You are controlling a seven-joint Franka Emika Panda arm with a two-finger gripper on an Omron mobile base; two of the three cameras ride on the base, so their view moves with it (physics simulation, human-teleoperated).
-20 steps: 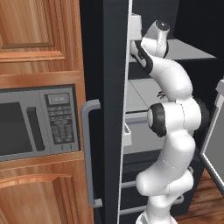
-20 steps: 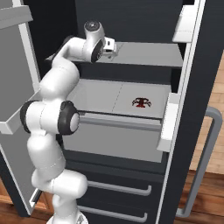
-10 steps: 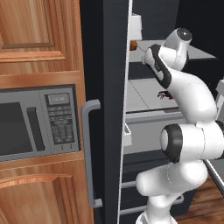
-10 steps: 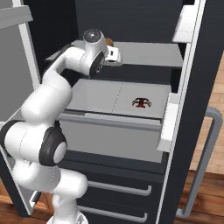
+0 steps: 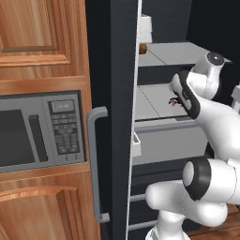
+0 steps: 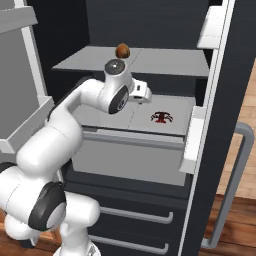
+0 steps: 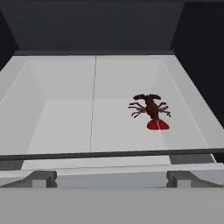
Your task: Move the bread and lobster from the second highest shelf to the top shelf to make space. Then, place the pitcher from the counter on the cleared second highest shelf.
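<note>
The bread (image 6: 122,50) rests on the top shelf (image 6: 165,62), near that shelf's rear edge and left of its centre line as seen in the right base view. In the left base view the bread (image 5: 143,48) appears at the shelf's left edge, just beside the edge of the open fridge door (image 5: 123,117).

The lobster (image 7: 150,110) lies flat on the second highest shelf (image 7: 65,118), right of the shelf's centre seam and roughly midway between its front and rear edges. Its red tail fan points toward the front edge, and its claws point toward the rear. In the right base view the lobster (image 6: 161,117) sits on the right half of this shelf, well apart from the bread above. In the left base view the lobster (image 5: 174,101) is partly hidden behind the arm.

The gripper (image 6: 142,93) is positioned in front of the second highest shelf, above its front edge and left of the lobster. It holds nothing and touches nothing. Its jaws stand fully apart; the fingertips themselves can be made out at the bottom of the hand view.

A grey drawer front (image 6: 130,160) sits directly below the second highest shelf. A microwave (image 5: 40,129) is set in the wooden cabinets (image 5: 42,33) left of the fridge.
</note>
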